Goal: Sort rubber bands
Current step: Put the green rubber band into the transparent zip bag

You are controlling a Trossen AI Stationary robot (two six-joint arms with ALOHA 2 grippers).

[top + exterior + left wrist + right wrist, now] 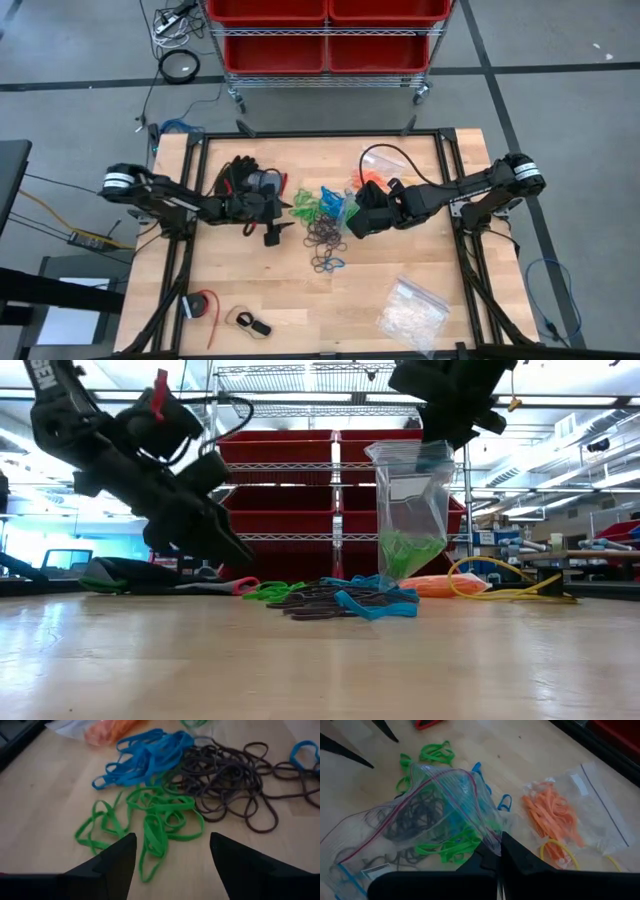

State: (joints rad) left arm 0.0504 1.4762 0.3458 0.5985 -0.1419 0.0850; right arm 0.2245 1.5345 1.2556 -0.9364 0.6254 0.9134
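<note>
Loose rubber bands lie in a pile at the table's middle (320,218): green ones (150,817), blue ones (145,752) and dark ones (225,775). My left gripper (172,852) is open and empty, just above the table, with its fingers on either side of the green bands' near edge. It also shows in the high view (274,235). My right gripper (352,222) is shut on a clear zip bag (410,500) that hangs over the pile with green bands (405,552) in its bottom. My right gripper pinches the bag's zip rim (487,836) between its two fingers, coming from above. The bag hangs upright below the fingers, mouth up (415,455). Its lower end is behind the pile in the low view, and I cannot tell whether it touches the table.
A second clear bag with orange bands (555,815) and a yellow cable (500,585) lie behind the pile. A black glove (245,180) lies at the far left, a bag of whitish pieces (410,312) at the near right, and a small red item (203,305) at the near left.
</note>
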